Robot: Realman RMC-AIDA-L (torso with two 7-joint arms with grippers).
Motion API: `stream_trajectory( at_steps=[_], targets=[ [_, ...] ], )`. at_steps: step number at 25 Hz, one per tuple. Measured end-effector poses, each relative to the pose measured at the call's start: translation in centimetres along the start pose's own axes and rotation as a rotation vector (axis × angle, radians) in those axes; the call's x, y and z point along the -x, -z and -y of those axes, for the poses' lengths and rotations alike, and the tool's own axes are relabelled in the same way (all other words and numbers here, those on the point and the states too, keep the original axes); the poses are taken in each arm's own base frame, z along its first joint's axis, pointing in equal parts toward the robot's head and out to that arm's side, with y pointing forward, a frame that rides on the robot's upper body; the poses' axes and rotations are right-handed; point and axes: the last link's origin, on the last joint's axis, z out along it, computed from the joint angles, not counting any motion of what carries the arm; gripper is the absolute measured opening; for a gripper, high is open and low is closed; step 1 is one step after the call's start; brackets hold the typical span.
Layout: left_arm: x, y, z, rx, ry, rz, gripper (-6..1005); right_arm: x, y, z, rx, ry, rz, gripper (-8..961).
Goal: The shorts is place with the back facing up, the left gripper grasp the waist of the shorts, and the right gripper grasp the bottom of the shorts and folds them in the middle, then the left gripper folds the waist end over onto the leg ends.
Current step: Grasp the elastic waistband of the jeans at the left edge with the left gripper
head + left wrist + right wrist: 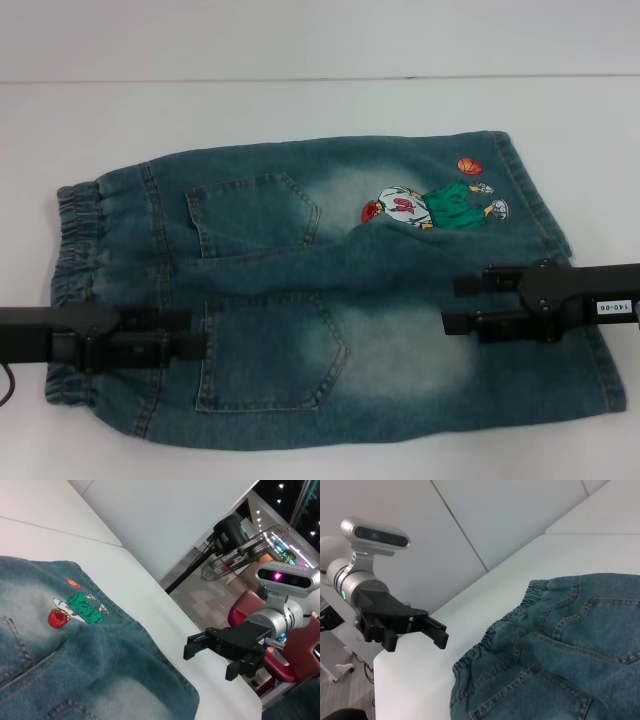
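The shorts (330,300) lie flat on the white table, back up, both patch pockets showing. The gathered waist (75,250) is at the left, and the leg ends (590,350) are at the right, near the embroidered player (430,205). My left gripper (198,335) reaches in from the left and hovers over the near pocket beside the waist, open and holding nothing. My right gripper (450,302) comes in from the right above the near leg, open and holding nothing. The right wrist view shows the waist (495,635) with the left gripper (417,640) raised above the table. The left wrist view shows the right gripper (212,657) beyond the hem (165,660).
The white table (300,110) extends behind the shorts to a wall. Past the table's edge on the right stand a floor fan (250,550) and a red chair (245,612).
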Motion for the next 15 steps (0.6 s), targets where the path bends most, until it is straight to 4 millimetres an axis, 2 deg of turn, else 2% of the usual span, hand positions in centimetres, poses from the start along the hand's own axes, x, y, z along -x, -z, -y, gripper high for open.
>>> stream_trajectory(
  at_steps=[10, 15],
  targets=[
    [0.2, 0.1, 0.0, -0.004, 0.017, 0.003, 815, 0.0, 0.0, 0.0, 0.003, -0.002, 0.000, 805],
    [-0.6, 1.3, 0.3, -0.062, 0.148, 0.039, 816, 0.0, 0.0, 0.0, 0.000, 0.002, 0.001, 804]
  ],
)
